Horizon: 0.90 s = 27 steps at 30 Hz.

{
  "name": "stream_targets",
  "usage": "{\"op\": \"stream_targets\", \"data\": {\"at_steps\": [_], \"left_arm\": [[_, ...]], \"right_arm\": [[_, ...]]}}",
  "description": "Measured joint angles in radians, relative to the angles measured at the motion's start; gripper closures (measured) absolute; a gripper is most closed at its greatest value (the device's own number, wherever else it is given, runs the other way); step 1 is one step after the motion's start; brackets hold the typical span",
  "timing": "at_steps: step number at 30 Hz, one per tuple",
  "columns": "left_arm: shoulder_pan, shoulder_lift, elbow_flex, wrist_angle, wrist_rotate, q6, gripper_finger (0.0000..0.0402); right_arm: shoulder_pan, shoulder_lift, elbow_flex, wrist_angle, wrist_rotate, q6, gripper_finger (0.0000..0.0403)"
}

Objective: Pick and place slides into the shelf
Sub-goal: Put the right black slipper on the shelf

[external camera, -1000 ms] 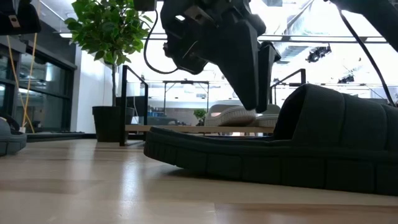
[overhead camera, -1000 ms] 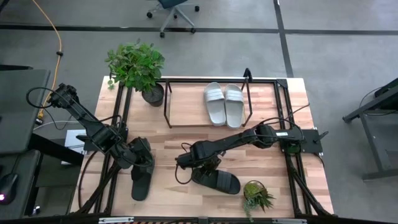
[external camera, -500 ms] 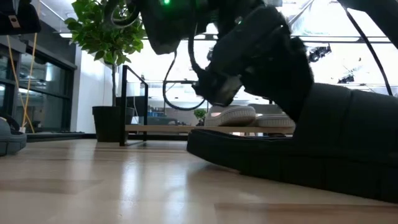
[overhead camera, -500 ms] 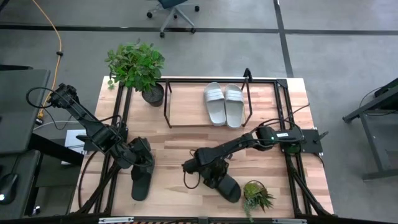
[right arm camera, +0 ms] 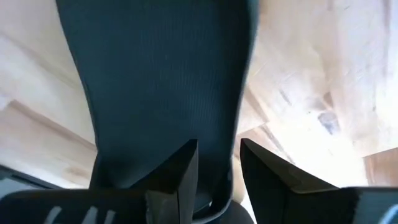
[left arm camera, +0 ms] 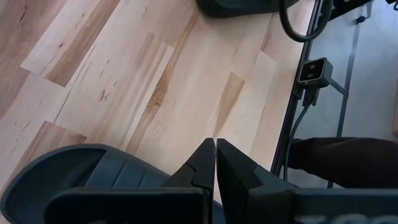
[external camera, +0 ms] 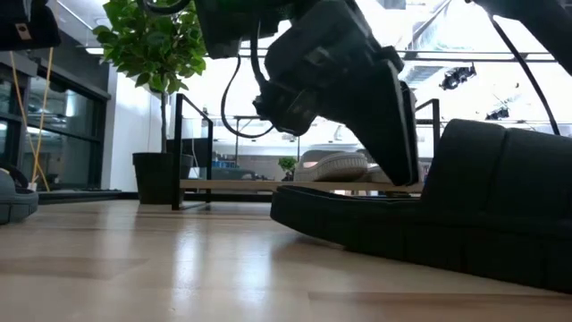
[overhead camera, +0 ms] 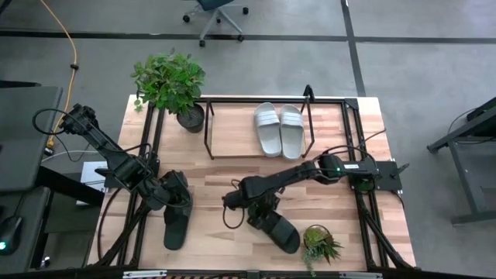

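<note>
Two light grey slides (overhead camera: pixel 280 130) lie side by side on the wood base of the black-framed shelf (overhead camera: pixel 232 147). One black slide (overhead camera: pixel 177 223) lies flat near the table's left edge. My left gripper (overhead camera: pixel 177 200) stands shut over its far end (left arm camera: pixel 93 177). The other black slide (overhead camera: pixel 276 228) lies slantwise near the near edge, with its strap (external camera: pixel 500 192) toward the near right. My right gripper (overhead camera: pixel 249 203) is above its heel half, fingers a little apart (right arm camera: pixel 219 155). My left gripper is well above the black slide beneath it and does not touch it. My right gripper comes slanting down from the table's right, and one fingertip (external camera: pixel 404 170) meets the slide's footbed (external camera: pixel 357 199) just behind the strap. Nothing shows pinched between the fingers. The slide lies flat on the table.
A big potted plant (overhead camera: pixel 172 84) stands left of the shelf at the far edge. A small potted plant (overhead camera: pixel 319 243) stands right beside the slanted slide's toe. Black frame rails (overhead camera: pixel 363 194) and cables run along both table sides. Bare wood lies between the two black slides.
The black slide under my right gripper has turned about on the table: it lay nearly left to right and now lies slantwise, its strap end swung toward the near edge. My right gripper dipped toward the near edge and came back a little.
</note>
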Motion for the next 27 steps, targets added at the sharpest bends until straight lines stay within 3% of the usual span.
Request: {"op": "stream_targets", "data": {"at_steps": [21, 27], "left_arm": [[0.000, 0.000, 0.000, 0.001, -0.001, -0.003, 0.0396], [0.000, 0.000, 0.000, 0.001, -0.001, -0.003, 0.0396]], "right_arm": [[0.003, 0.000, -0.051, 0.001, -0.090, 0.008, 0.0292], [0.013, -0.001, -0.140, 0.000, -0.159, 0.009, 0.0293]]}}
